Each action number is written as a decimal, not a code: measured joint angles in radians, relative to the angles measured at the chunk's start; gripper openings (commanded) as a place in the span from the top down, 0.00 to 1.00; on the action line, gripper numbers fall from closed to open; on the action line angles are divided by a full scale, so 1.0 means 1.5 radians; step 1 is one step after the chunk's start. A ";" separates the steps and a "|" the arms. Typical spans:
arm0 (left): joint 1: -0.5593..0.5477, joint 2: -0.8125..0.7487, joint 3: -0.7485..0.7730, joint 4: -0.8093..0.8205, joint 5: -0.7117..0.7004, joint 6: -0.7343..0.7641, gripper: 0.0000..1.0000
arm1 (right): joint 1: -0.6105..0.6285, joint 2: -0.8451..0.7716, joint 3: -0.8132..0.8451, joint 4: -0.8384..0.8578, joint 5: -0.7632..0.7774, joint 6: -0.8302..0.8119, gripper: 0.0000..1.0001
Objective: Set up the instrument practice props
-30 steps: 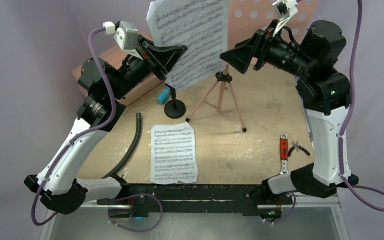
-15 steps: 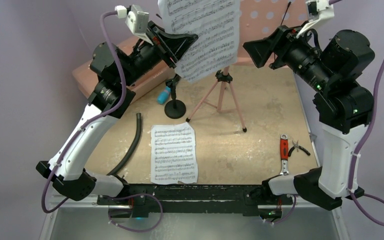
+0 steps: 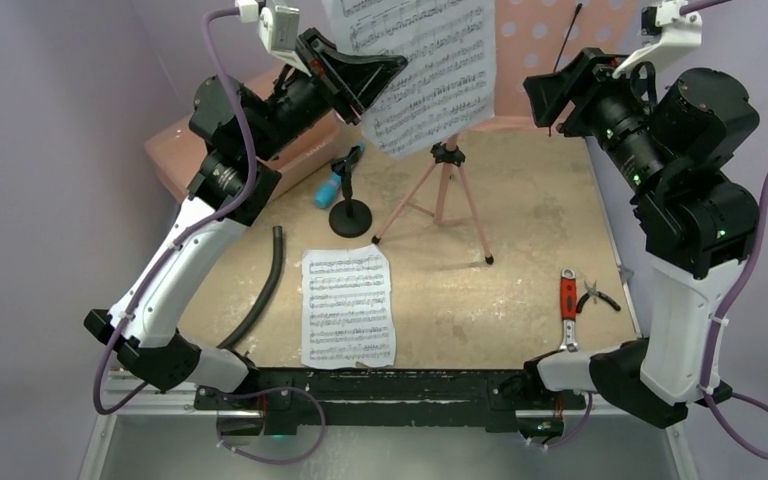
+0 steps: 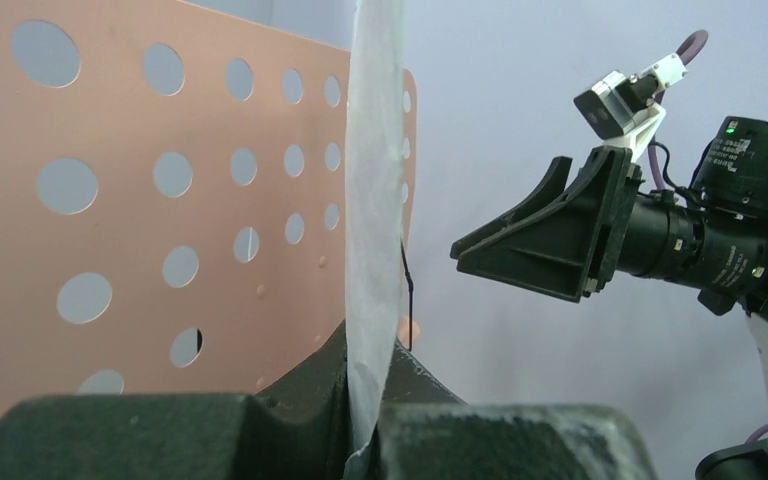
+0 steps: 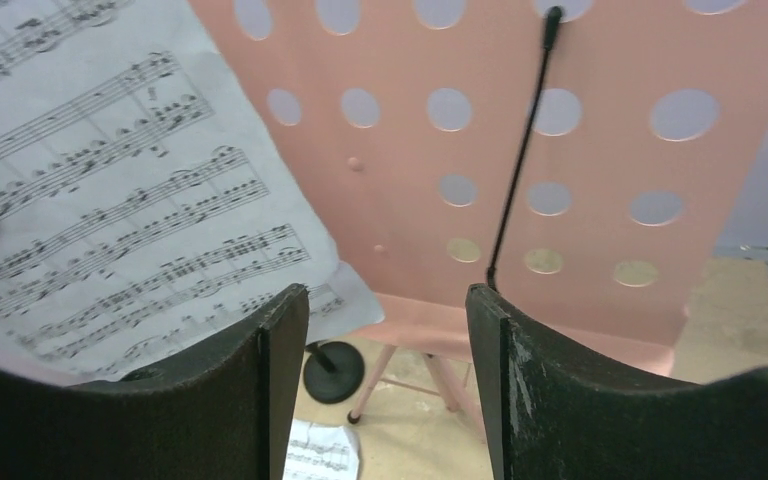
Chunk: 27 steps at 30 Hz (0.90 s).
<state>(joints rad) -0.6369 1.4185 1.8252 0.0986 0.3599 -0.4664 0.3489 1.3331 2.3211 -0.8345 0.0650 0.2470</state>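
The left hand (image 3: 388,68) is closed on the left edge of one sheet-music page (image 3: 438,70) and holds it upright in front of the perforated desk of the music stand (image 3: 522,60). The left wrist view shows the page pinched between the fingers (image 4: 290,420). The right hand (image 3: 540,95) is raised at the right of the desk, fingers apart, gripping nothing. The second page (image 3: 348,305) lies flat on the bench (image 3: 530,250). The toy microphone (image 3: 328,190) sits tilted just beside the mic stand (image 3: 350,215), left of the tripod.
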 measured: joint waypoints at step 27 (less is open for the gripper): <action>0.000 0.051 0.025 0.055 0.019 -0.053 1.00 | 0.000 -0.002 -0.072 0.009 0.108 -0.031 0.57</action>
<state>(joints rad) -0.6369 1.4952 1.8633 0.1818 0.3885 -0.5465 0.3489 1.3296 2.2124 -0.8204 0.2272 0.2005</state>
